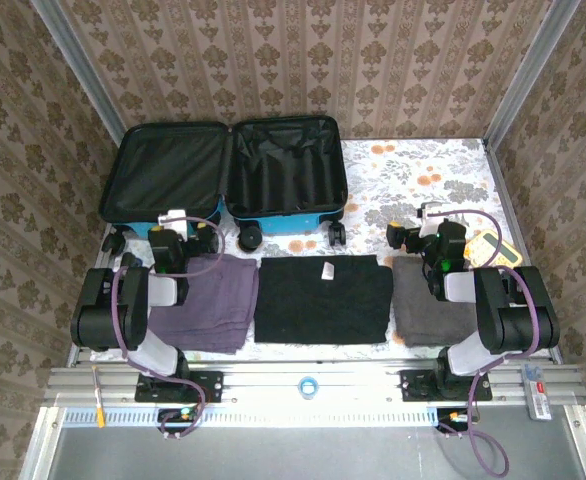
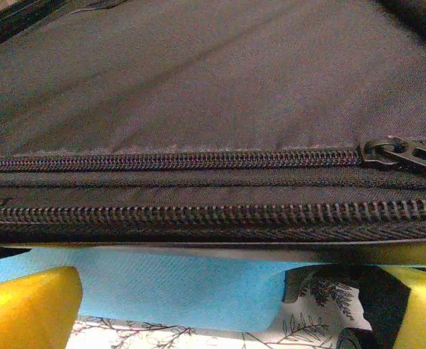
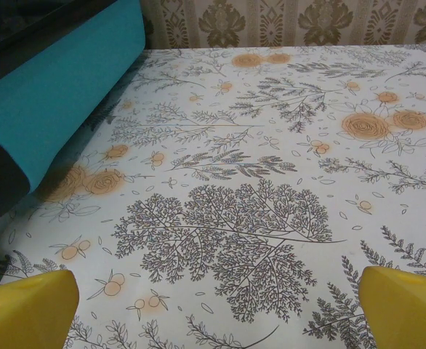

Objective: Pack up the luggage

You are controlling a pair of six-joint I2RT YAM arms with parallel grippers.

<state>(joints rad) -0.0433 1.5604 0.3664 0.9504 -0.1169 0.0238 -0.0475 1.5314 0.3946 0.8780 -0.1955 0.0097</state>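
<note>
The luggage [image 1: 223, 165] lies open at the back of the table, two turquoise shells with black lining facing up and nothing inside. My left gripper [image 1: 185, 228] hangs open just in front of its left half. From the left wrist view the blue shell [image 2: 177, 283] and zipped black lining [image 2: 198, 87] are very close, with yellow fingertips [image 2: 27, 309] wide apart around nothing. My right gripper [image 1: 405, 236] is open over the flowered tablecloth, to the right of the luggage [image 3: 53, 109]; its fingertips [image 3: 406, 309] hold nothing. A purple folded cloth [image 1: 208, 300], a black one [image 1: 323, 298] and a grey one [image 1: 428, 300] lie in a row along the front.
Patterned walls close in the table on three sides. A flat yellow object [image 1: 491, 250] lies at the right edge beside the right arm. The suitcase's black wheels [image 1: 248, 238] stick out toward the cloths. Bare flowered tablecloth [image 3: 271, 182] stretches right of the luggage.
</note>
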